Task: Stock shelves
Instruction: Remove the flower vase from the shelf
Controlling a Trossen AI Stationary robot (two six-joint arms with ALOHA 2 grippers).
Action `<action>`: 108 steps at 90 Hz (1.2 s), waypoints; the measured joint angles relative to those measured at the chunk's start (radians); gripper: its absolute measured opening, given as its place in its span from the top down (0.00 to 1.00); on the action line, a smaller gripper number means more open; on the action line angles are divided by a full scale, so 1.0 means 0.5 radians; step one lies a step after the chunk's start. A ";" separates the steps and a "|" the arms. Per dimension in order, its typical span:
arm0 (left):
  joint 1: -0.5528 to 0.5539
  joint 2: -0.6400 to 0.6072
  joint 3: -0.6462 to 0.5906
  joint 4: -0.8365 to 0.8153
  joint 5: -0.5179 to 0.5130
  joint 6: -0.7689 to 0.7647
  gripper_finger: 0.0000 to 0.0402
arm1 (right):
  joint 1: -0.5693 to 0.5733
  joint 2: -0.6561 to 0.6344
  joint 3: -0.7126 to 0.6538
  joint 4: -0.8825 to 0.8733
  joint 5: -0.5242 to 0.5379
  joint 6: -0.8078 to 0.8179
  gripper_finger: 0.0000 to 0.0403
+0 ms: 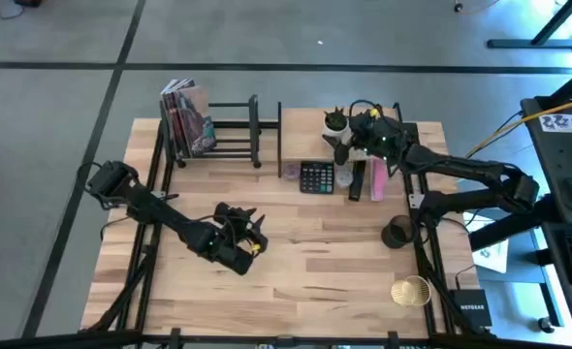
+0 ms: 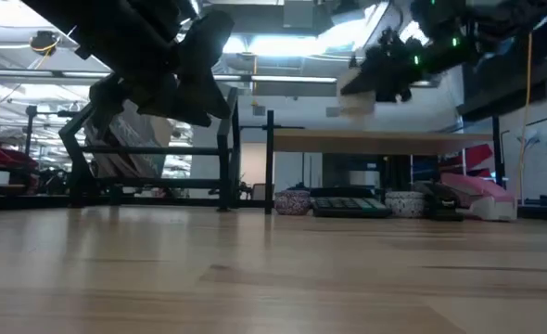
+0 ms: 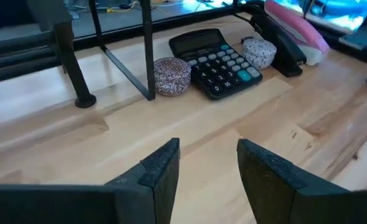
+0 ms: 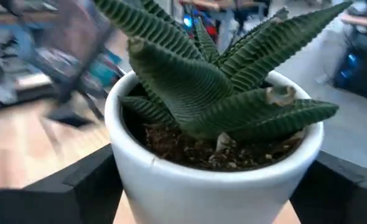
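**Inspector A:** The right gripper (image 1: pixel 352 134) is found over the light-wood board shelf (image 1: pixel 305 118) at the far right of the table (image 1: pixel 305 262). It is clamped on a white pot (image 4: pixel 214 180) holding a striped succulent (image 4: pixel 214 81); in the right wrist view one dark finger (image 4: pixel 78 180) is pressed to each side of the pot.

**Inspector B:** Is the pot resting on the board?

**Inspector A:** Not as seen in the low view: the pot (image 2: pixel 355 100) is held clear above the shelf board (image 2: pixel 375 141), with a gap between them. That gap cannot be read from overhead.

**Inspector B:** And the second unit?

**Inspector A:** The black metal-bar book rack (image 1: pixel 230 128) is placed left of the board shelf, with magazines (image 1: pixel 187 116) stood at its left end. Below the board, a calculator (image 3: pixel 216 62), a patterned round tin (image 3: pixel 172 76) and a pink stapler (image 3: pixel 292 32) are shown by the left wrist view; only the calculator is made out clearly from above.

**Inspector B:** The left gripper?

**Inspector A:** The left gripper (image 3: pixel 208 168) is held over bare tabletop at centre-left, fingers parted, nothing grasped, well apart from both shelves.
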 joint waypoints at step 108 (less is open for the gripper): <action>-1.008 -0.740 0.005 0.001 -0.845 0.368 0.64 | 1.473 2.652 2.048 0.686 -0.106 0.147 0.16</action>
